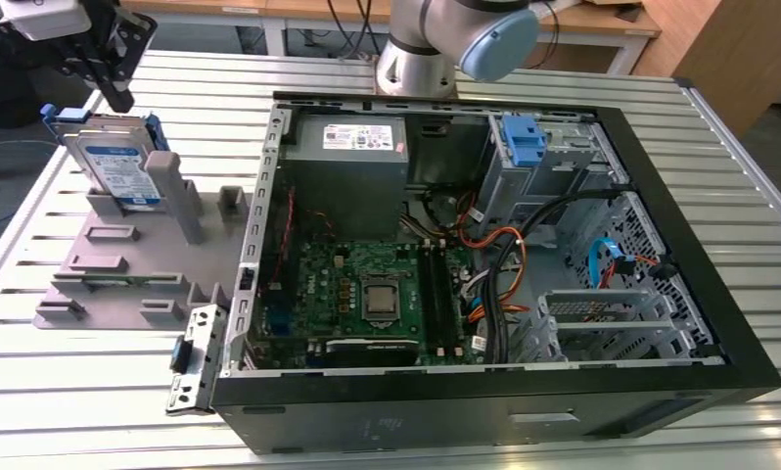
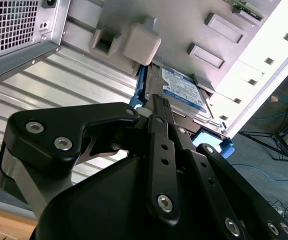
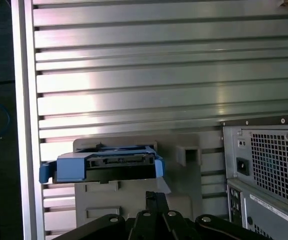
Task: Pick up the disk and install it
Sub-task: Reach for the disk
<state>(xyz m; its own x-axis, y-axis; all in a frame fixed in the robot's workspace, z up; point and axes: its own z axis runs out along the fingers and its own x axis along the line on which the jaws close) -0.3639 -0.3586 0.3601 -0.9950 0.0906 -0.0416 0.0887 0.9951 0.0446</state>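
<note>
The disk [image 1: 114, 162] is a silver-grey drive with a blue-and-white label in a blue carrier frame. It stands on edge in a slot of the grey fixture plate [image 1: 110, 259], at the exterior view's left. My gripper [image 1: 120, 96] hangs just above the disk's top edge and does not touch it. Its black fingers are shut together with nothing between them. In the second wrist view the gripper [image 2: 160, 100] points at the disk [image 2: 184, 90]. In the first wrist view the gripper [image 3: 156, 196] sits near the disk's [image 3: 103, 165] connector edge.
An open black computer case [image 1: 704, 284] lies to the right of the fixture in the exterior view. It holds a grey power supply [image 1: 351, 137], a motherboard [image 1: 371, 294] and a blue bracket [image 1: 524, 142] in the drive bay. The arm's base [image 1: 417, 59] stands behind it on the slatted metal table [image 1: 90, 411].
</note>
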